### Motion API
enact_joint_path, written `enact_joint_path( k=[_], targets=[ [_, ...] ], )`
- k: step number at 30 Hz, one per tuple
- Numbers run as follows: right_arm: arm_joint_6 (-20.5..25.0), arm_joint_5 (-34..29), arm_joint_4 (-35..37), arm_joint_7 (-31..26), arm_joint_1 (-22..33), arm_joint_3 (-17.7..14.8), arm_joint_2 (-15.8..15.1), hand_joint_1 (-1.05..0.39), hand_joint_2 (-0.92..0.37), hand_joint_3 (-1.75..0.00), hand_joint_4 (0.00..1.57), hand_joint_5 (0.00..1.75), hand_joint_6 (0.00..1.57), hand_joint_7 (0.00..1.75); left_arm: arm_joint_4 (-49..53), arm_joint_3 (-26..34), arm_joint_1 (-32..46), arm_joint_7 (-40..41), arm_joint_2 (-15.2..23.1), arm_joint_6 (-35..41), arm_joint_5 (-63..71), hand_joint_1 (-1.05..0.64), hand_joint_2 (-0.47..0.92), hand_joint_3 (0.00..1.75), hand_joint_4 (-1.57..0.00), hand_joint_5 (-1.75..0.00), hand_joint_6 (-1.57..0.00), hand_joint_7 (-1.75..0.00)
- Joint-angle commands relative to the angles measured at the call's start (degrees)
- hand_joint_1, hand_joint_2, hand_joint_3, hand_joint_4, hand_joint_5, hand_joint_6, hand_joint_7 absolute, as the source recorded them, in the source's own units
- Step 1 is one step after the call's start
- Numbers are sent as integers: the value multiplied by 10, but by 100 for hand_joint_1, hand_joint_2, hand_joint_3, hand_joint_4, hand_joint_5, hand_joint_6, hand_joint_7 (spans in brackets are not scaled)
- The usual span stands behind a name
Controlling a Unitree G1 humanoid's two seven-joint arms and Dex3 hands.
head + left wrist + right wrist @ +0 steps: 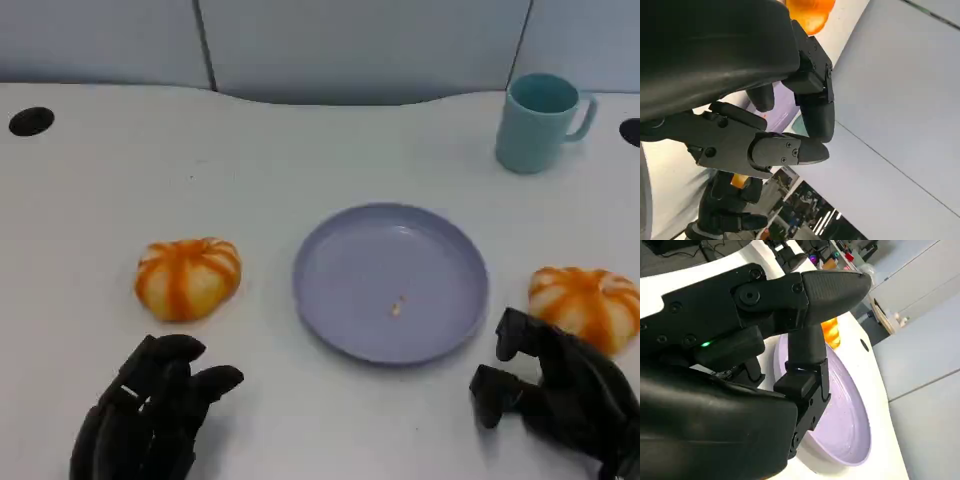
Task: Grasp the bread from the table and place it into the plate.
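The left hand (150, 412) is seen low at the near left edge of the white table (300, 150), empty, its fingers loosely apart and lifted off nothing. The right hand (560, 390) is held at the near right, also empty, with fingers partly bent and nearly closed, just in front of a bread bun (587, 303) and close to touching it; contact cannot be told.

A second bun (188, 276), orange-striped like the first, is found beyond the left hand, clear of it, to the left of the plate (340, 300). The lilac plate is set between the two buns at the middle of the table, and a small crumb (397, 307) is seen on it. Nothing is placed between either bun and the plate.

Farther back on the right a teal mug (538, 122) is stood upright, well apart from the plate. Two dark cable holes (31, 121) are cut near the table's far corners. Pale grey partition panels (360, 45) are seen behind the table.
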Motion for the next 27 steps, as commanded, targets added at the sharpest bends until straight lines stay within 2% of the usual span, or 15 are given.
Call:
enact_joint_path(
  k=[1, 2, 3, 4, 5, 7, 8, 10, 11, 14, 18, 22, 27],
  targets=[
    [-5, -3, 19, 8, 10, 0, -1, -50, -92, -28, 80, 175, 68, 161, 2, 1, 1, -14, 17, -36, 28, -47, 92, 26, -60, -165, -51, -113],
    [-8, -3, 22, 11, 9, 0, 0, -50, -92, -28, 80, 175, 68, 162, 1, -3, 0, -20, 26, -63, 52, -48, 92, 27, -60, -163, -51, -111],
    [-11, -3, 24, 12, 8, 1, 1, -50, -92, -29, 79, 175, 67, 162, -6, -5, -1, -22, 33, -85, 71, -48, 92, 26, -51, -154, -49, -103],
    [-13, -5, 23, 12, 8, 2, 2, -51, -92, -29, 79, 175, 66, 162, -13, -6, -2, -23, 41, -116, 94, -49, 92, 22, -50, -139, -52, -90],
    [-16, -6, 24, 11, 9, 3, 3, -51, -92, -29, 79, 175, 66, 162, -21, -8, -3, -23, 51, -139, 114, -50, 92, 21, -51, -115, -55, -65],
    [-21, -9, 23, 8, 10, 5, 4, -51, -92, -30, 79, 175, 66, 163, -30, -10, -7, -17, 76, -195, 168, -51, 92, 20, -51, -99, -58, -45],
    [-25, -13, 23, 6, 10, 7, 5, -51, -92, -30, 79, 175, 65, 163, -36, -10, -9, -4, 92, -230, 210, -55, 92, 20, -47, -85, -56, -29],
    [-30, -16, 25, 7, 10, 10, 5, -52, -92, -31, 79, 175, 65, 164, -55, -9, -14, 25, 121, -282, 291, -59, 92, 20, -46, -74, -57, -18],
    [-32, -16, 28, 11, 9, 10, 6, -52, -92, -31, 78, 175, 64, 164, -71, -9, -15, 43, 137, -296, 335, -58, 92, 16, -41, -64, -53, -10],
    [-33, -14, 40, 22, 2, 10, 6, -52, -92, -31, 78, 175, 64, 164, -114, -5, -27, 93, 186, -338, 466, -56, 92, 10, -34, -44, -47, -2],
    [-37, -18, 48, 22, -4, 9, 6, -52, -92, -30, 78, 175, 66, 160, -135, -4, -45, 156, 237, -369, 598, -58, 92, 7, -33, -31, -41, 0],
    [-40, -23, 48, 18, -4, 11, 5, -52, -92, -31, 77, 175, 67, 160, -161, -17, -78, 167, 280, -317, 691, -63, 92, 5, -35, -17, -40, 0],
    [-39, -25, 57, 17, -9, 9, -1, -51, -92, -30, 76, 175, 66, 157, -139, -67, -148, 145, 328, -241, 771, -66, 91, 2, -23, -7, -29, 0]
  ],
)
